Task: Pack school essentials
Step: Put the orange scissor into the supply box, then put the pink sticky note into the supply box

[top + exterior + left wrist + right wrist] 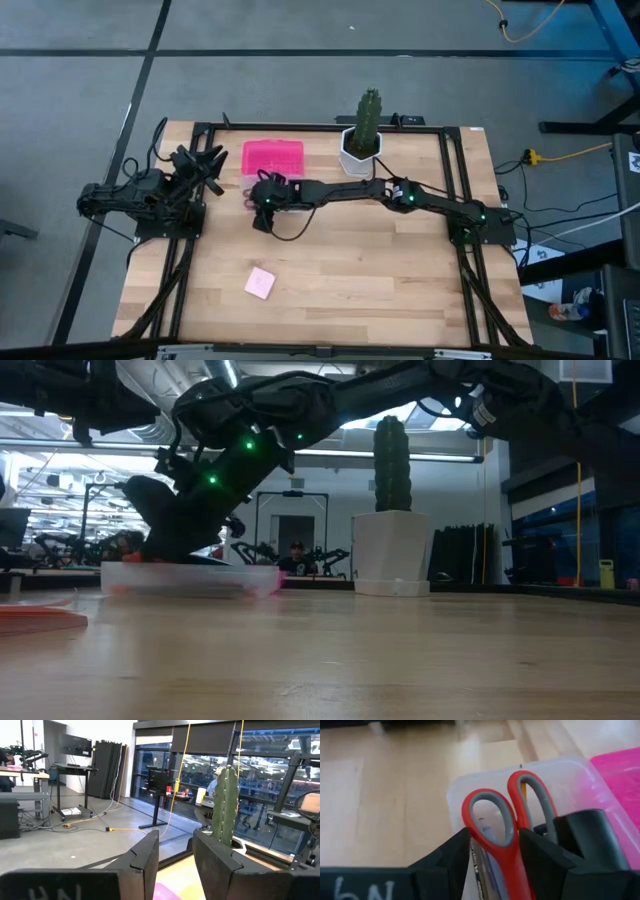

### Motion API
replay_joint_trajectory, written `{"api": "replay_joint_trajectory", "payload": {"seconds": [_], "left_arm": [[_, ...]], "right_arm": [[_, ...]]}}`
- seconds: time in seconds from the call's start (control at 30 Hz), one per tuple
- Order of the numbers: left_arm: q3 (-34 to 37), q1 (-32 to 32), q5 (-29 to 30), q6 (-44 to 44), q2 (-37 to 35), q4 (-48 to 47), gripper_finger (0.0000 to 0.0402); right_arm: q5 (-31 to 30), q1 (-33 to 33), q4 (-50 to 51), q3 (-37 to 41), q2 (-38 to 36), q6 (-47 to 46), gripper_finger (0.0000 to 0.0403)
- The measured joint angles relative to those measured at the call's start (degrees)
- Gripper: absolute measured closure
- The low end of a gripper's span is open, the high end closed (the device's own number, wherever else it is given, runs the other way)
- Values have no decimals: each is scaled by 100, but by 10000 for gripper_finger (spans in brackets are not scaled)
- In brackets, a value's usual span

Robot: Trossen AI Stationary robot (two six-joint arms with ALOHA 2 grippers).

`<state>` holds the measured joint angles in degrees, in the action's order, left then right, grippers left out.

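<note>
My right gripper (262, 195) reaches across the table to the clear box (560, 775), which lies beside its pink lid (273, 158). It is part open over the red-handled scissors (502, 852), low over the box (190, 580). A pen (479, 857) and a sliver of the orange pencil (522, 790) lie in the box under the scissors. The pink square pad (260, 283) lies flat on the table toward the near edge. My left gripper (205, 165) waits raised at the table's left, open and empty (176, 850). A black piece also shows in the box, beside the scissors. My right gripper is over the scissors at the red neck (512, 862) just behind the two handle loops, its two fingers apart. The fingers slant down from the table's right and lie along the scissors, whose loops stick out past the fingertips over the box's corner. Whether the scissors rest on the box floor does not show.
A cactus in a white pot (362, 140) stands at the far edge, right of the lid, close behind my right arm (400, 192). Bare wood lies around the pad toward the near edge. People show in the room beyond the table.
</note>
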<state>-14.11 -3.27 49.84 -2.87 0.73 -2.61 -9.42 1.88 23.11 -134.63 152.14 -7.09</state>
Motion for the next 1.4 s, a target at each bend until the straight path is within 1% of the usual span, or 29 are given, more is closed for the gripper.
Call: {"api": "replay_joint_trajectory", "payload": {"seconds": [0.1, 0.27, 0.4, 0.5, 0.57, 0.67, 0.73, 0.83, 0.9, 0.97, 1.1, 1.2, 1.4], "left_arm": [[0, 0, -2, -2, 0, -15, 288], [0, 0, -2, -7, 0, -57, 288], [0, 0, -2, -11, 0, -91, 288], [0, 0, -74, -15, 0, -93, 288], [0, 0, -160, -17, 0, -111, 288], [0, -1, -240, -17, 0, -160, 288], [0, -1, -267, -19, 0, -169, 288], [0, -2, -347, -20, 2, -174, 288], [0, 0, -481, -20, 0, -172, 288], [0, -3, -686, -20, 0, -183, 288], [0, -4, -1108, -34, 0, -181, 288], [0, -2, -1251, -200, 0, -190, 288], [0, 0, -1386, -658, 0, -442, 288]], "right_arm": [[58, 29, 47, 0, 0, -168, 231], [130, 38, 657, -2, -7, -693, 231], [128, 19, 564, -24, -7, -724, 231], [152, -5, 295, -20, -38, -683, 231], [168, -12, 137, -20, -119, -683, 231], [182, -11, 159, -31, -314, -687, 231], [432, -19, 245, -31, -466, -677, 231], [1239, -94, 480, -31, -672, -569, 231], [1675, -181, 626, -31, -822, -600, 231], [1878, -276, 877, -33, -934, -642, 231], [1873, -486, 1762, -33, -1135, -621, 231], [1847, -699, 2270, -31, -1240, -593, 231], [1850, -1060, 2571, -22, -1246, -444, 231]]}}
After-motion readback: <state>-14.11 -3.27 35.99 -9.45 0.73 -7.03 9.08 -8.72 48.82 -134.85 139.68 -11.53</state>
